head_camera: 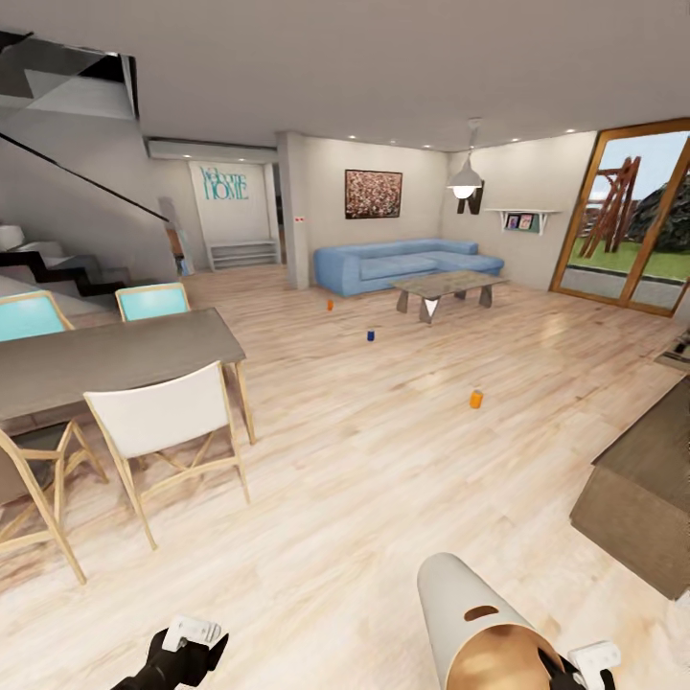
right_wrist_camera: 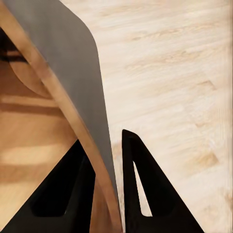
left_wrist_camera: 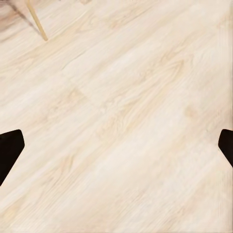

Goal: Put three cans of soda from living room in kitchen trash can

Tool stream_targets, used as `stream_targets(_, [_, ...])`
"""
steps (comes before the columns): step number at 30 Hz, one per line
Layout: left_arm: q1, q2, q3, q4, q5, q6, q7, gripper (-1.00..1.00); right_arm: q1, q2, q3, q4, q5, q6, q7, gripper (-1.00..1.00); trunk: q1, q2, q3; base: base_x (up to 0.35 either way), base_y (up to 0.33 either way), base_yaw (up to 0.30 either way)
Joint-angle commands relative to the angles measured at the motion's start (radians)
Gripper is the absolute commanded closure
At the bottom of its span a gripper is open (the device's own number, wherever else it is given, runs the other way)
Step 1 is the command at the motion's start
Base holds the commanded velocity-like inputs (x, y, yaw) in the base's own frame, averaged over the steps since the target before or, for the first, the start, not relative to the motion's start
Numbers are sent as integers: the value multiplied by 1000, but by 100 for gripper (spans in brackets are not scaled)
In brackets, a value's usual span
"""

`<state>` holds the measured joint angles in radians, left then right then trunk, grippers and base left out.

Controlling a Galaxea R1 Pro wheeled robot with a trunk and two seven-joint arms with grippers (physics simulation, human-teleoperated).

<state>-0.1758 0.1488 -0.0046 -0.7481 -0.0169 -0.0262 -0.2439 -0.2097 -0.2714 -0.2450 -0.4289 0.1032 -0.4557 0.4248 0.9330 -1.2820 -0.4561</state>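
Three soda cans stand apart on the light wood floor of the living room: an orange can [head_camera: 475, 399] nearest, a dark blue can [head_camera: 370, 335] farther off, and a second orange can [head_camera: 329, 305] beyond it near the sofa. My right gripper [head_camera: 575, 668] [right_wrist_camera: 104, 141] is shut on the rim of the trash can [head_camera: 476, 628] [right_wrist_camera: 73, 73]. The bin is held low, tilted, brown inside [right_wrist_camera: 29, 136] toward me. My left gripper [head_camera: 192, 640] [left_wrist_camera: 119, 145] is open over bare floor.
A grey dining table [head_camera: 105, 359] with white and teal chairs [head_camera: 163, 417] stands at the left. A dark cabinet [head_camera: 647, 489] is at the right. Behind the cans are the blue sofa [head_camera: 402, 264] and low table [head_camera: 448, 286]. Stairs [head_camera: 48, 264] rise at far left.
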Motion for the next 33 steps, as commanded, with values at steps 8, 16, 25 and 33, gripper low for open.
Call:
stream_targets(8, [-14,3,-7,17,1,-16,-12,-100,-13,24,21,-19,-1,2,2,100,0,0,0,53,-107,0])
stream_targets(16, [-14,3,-7,17,1,-16,-12,-100,-13,24,21,-19,35,2,2,100,0,0,0,0,0,0])
stream_targets(25, [-14,3,-7,17,1,-16,-12,-100,-13,24,21,-19,65,2,2,100,0,0,0,0,0,0])
stream_targets(33, [-16,3,-6,-12,5,0,-29,-100,-22,24,12,-37,97,-5,8,100,0,0,0,0,0,0])
